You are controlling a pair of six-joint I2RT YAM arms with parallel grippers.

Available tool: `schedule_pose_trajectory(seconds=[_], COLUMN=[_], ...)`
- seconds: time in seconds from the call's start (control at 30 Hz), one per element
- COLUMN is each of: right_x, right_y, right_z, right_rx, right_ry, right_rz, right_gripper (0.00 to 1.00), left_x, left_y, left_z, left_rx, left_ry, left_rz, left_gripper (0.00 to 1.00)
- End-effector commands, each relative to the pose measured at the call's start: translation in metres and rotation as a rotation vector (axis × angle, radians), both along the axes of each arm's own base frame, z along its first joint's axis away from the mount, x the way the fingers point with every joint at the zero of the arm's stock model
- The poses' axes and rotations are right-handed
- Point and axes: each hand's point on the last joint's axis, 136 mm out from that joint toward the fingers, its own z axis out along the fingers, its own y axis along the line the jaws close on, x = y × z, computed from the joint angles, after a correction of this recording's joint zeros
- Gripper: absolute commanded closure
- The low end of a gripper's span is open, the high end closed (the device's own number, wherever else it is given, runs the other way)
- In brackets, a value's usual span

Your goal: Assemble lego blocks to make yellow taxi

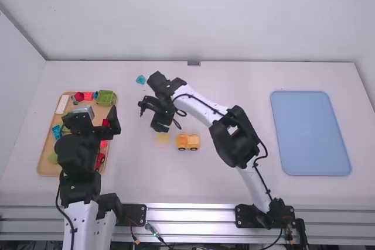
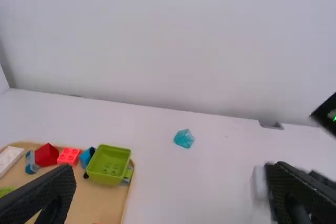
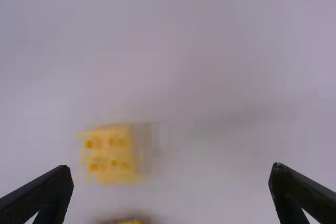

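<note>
Nearest lie a tan tray (image 1: 47, 167) on the left and a blue mat (image 1: 310, 133) on the right. The tray corrals loose parts, among them a green bin-like piece (image 2: 108, 165) and 2 red blocks (image 2: 47, 155) near its far edge, so the middle stays free for building.

A little farther, between them, stands the taxi body (image 1: 188, 141), orange-yellow and upright on black wheels, ready to take parts from above. Just beside it, on its left, sits 1 paler yellow block (image 3: 109, 154) — studs up, as far as the view allows one to judge — probably meant for the taxi.

The right gripper (image 3: 171, 168) hangs over the table close to this pair, its 2 fingers spread wide with nothing between them; that leaves room to straddle the block, though a careless descent might nudge the taxi body. The left gripper (image 2: 173, 167), by the tray, is likewise parted and empty.

Farthest, beyond the grippers, a teal faceted piece (image 2: 184, 138) rests alone on the table — perhaps a spare. Joining block to body appears to be the work in hand.
</note>
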Motion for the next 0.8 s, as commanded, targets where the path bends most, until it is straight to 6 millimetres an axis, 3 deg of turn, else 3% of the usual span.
schedule_pose_trajectory(seconds=[0.0,0.13,0.27,0.47,0.53,0.57,0.63,0.77], right_x=[0.016,0.038,0.051,0.042,0.040,0.040,0.037,0.036], right_y=[0.002,-0.020,-0.054,-0.107,-0.138,-0.138,-0.165,-0.200], right_z=[0.057,0.080,0.091,0.102,0.102,0.102,0.099,0.096], right_rx=[0.151,0.166,0.183,0.277,0.309,0.309,0.331,0.372], right_ry=[-0.039,-0.146,-0.274,-0.351,-0.373,-0.373,-0.386,-0.411], right_rz=[-0.037,-0.133,-0.266,-0.420,-0.506,-0.506,-0.577,-0.695], right_gripper=[0.01,0.01,0.01,0.01,0.01,0.01,0.01,0.01], left_x=[0.000,0.003,0.014,0.036,0.043,0.043,0.048,0.052], left_y=[-0.002,-0.011,-0.036,-0.063,-0.076,-0.076,-0.084,-0.091], left_z=[-0.007,-0.008,-0.013,-0.031,-0.041,-0.041,-0.055,-0.081], left_rx=[-0.039,-0.027,0.063,0.121,0.179,0.179,0.255,0.433], left_ry=[0.013,0.016,0.032,0.148,0.233,0.233,0.356,0.593], left_rz=[-0.008,-0.064,-0.249,-0.494,-0.629,-0.629,-0.706,-0.791], left_gripper=[0.01,0.01,0.01,0.01,0.01,0.01,0.01,0.01])
